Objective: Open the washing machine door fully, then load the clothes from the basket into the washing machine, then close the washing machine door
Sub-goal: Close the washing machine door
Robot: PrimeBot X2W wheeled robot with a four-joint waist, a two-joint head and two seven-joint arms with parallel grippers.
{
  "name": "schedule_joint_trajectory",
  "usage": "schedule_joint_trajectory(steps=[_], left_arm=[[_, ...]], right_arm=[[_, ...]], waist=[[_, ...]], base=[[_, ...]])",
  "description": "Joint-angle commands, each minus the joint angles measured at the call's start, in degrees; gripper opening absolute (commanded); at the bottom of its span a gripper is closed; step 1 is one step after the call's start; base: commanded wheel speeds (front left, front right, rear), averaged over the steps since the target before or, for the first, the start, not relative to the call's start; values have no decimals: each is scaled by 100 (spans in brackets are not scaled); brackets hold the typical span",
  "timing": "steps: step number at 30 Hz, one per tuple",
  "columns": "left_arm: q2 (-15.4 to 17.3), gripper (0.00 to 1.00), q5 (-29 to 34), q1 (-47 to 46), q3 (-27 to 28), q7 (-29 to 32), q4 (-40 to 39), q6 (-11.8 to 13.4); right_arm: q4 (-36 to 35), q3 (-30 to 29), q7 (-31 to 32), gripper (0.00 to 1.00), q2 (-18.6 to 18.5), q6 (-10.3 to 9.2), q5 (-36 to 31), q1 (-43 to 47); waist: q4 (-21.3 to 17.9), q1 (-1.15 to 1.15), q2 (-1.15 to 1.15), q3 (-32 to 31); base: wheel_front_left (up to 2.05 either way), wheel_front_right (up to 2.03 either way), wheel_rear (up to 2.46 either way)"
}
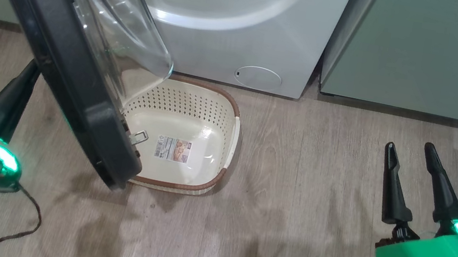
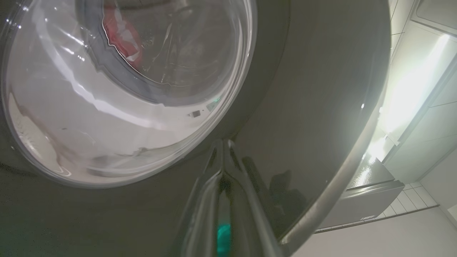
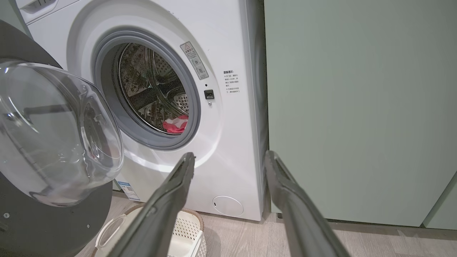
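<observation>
left claw [image 1: 33, 66] sits low on the left of the head view, its two fingers pressed together into one dark point. in the left wrist view the tips [image 2: 223, 143] meet their own reflection in the door's [image 2: 303, 89] glossy black ring, so they look to touch its outer face beside the glass bowl [image 2: 117, 107]. right claw [image 1: 410, 147] hangs at the lower right over bare floor [image 1: 313, 206], fingers spread wide with nothing between them, well apart from everything else; its own view has it [image 3: 230, 157] pointing at the washer's [image 3: 228, 125] front.

the door [image 1: 67, 75] stands swung out from the washer [image 1: 235, 33], part open, its bowl [image 1: 134, 30] bulging toward the machine. it overhangs the left side of the basket [image 1: 233, 101], which rests on the floor just before the washer, below the round flap [image 1: 258, 78]. a sticker [image 1: 174, 148] shows on the basket's floor.

through the open mouth, ringed by a grey gasket [image 3: 194, 117], red and white clothes [image 3: 176, 124] lie low in the steel drum [image 3: 153, 89]; red cloth [image 2: 121, 32] also shows through the glass in the left wrist view. a pale green cabinet [image 3: 357, 107] stands beside the washer.
</observation>
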Motion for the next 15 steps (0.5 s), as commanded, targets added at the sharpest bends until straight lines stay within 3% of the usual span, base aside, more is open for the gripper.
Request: schedule_joint_trajectory(steps=[1, 15], left_arm=[[94, 0, 39, -89, 166, 35, -237, 33], [25, 0, 42, -95, -70, 166, -340, 110]], right_arm=[[-161, 131, -77, 100, -38, 0, 48, -194], [-127, 132, -127, 100, -38, 0, 91, -235]], waist=[[-13, 0, 0, 7], [-114, 0, 0, 90]], base=[[0, 0, 0], [0, 0, 0]])
